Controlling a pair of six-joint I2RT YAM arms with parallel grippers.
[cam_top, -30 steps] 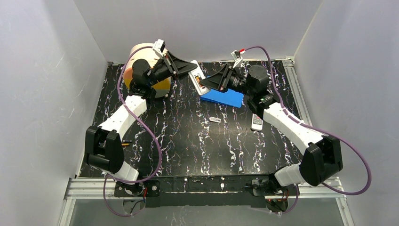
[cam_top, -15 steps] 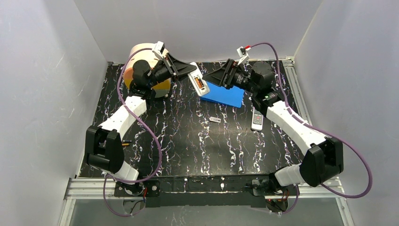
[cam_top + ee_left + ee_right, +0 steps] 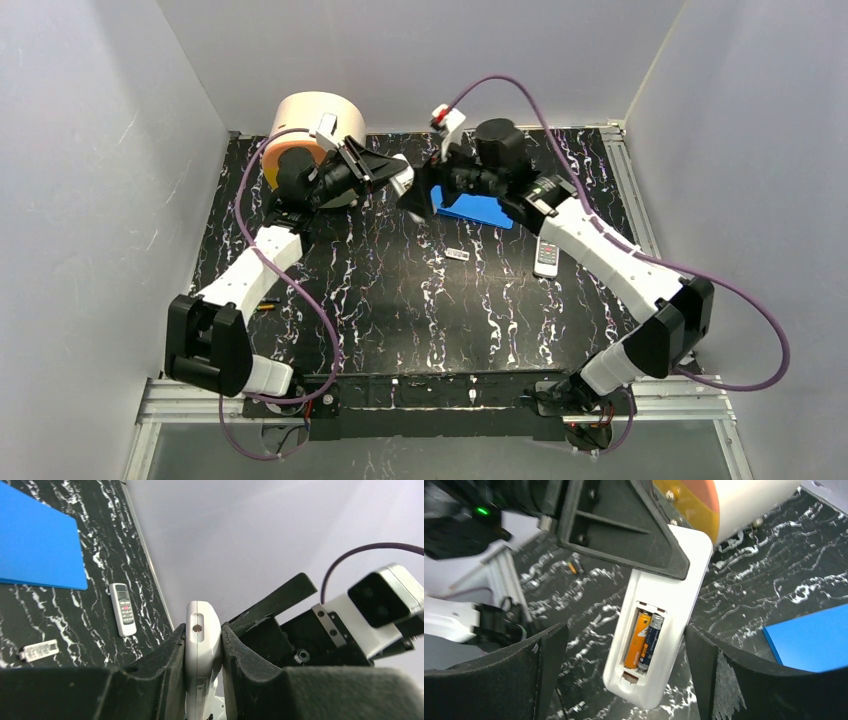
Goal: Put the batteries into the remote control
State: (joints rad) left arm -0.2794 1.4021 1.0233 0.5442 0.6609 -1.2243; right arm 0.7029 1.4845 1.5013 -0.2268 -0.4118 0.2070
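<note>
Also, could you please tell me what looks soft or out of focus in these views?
Left wrist: left fingers blurred at the bottom, the held remote sharp. Right wrist: right fingers fuzzy, the batteries crisp. Top external: evenly lit, no harsh glare.

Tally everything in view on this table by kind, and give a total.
Remotes: 2
Batteries: 4 (two loaded, two loose)
Battery cover: 1
Blue pad: 1
Round tub: 1
Total: 9

pale grey walls (image 3: 420, 60) on three sides; black white-veined tabletop (image 3: 400, 300); aluminium rail (image 3: 180, 400) at near edge
</note>
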